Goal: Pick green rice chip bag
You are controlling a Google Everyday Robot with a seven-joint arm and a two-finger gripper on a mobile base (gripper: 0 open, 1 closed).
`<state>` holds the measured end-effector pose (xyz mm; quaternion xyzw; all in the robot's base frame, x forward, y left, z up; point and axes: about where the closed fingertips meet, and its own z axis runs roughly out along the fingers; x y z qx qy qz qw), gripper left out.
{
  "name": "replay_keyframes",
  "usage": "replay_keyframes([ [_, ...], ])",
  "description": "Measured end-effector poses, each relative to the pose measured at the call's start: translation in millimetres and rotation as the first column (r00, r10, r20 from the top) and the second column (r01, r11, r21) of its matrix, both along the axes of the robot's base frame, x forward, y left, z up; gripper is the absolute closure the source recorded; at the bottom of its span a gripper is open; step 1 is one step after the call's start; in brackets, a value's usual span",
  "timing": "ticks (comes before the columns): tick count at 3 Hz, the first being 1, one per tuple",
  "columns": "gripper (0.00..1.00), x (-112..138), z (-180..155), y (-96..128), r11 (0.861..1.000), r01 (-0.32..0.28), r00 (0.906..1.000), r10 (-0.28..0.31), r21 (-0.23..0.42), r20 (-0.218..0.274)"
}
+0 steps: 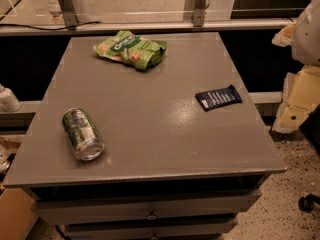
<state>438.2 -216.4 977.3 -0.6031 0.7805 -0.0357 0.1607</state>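
The green rice chip bag lies crumpled at the far left of the grey table top, with its dark green logo band and chip pictures facing up. My gripper shows as white and cream parts at the right edge of the view, beside the table's right side. It is well away from the bag and holds nothing that I can see.
A green-and-silver drink can lies on its side near the front left. A small dark blue flat wrapper lies at the right. A railing runs behind the table. Drawers are below the front edge.
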Motion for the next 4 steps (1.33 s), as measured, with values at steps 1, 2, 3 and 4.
replay_keyframes([
  [1, 0.00, 0.0, 0.0, 0.0, 1.000, 0.000, 1.0000, 0.000, 0.000, 0.000],
  [2, 0.00, 1.6, 3.7, 4.9, 1.000, -0.015, 0.9997, 0.015, 0.010, 0.019],
  [3, 0.00, 25.3, 7.9, 27.3, 0.997, -0.047, 0.9981, 0.044, 0.059, 0.044],
  [4, 0.00, 69.3, 11.0, 49.9, 0.989, -0.059, 0.9967, 0.052, 0.132, 0.063],
])
